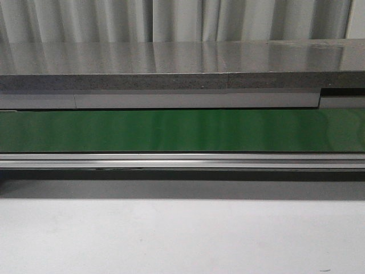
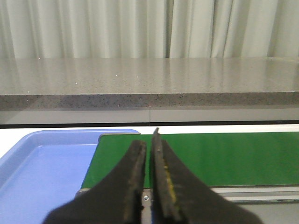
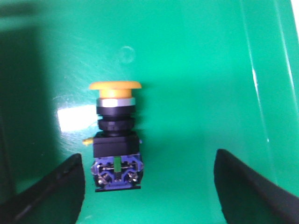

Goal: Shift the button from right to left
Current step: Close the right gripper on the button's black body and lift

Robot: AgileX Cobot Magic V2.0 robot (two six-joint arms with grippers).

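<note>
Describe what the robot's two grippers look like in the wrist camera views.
The left gripper has two black, tapering fingers with worn, scuffed inner faces, one of them streaked yellowish; a small screw shows on the conveyor's metal frame behind them. The right gripper shows two black, curved, matte fingers with smooth rounded edges. No cables or markings are visible on either.

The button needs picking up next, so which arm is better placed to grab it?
Right. The right gripper hangs open over the button lying on a green surface; the left gripper, shut, faces the conveyor belt.
</note>
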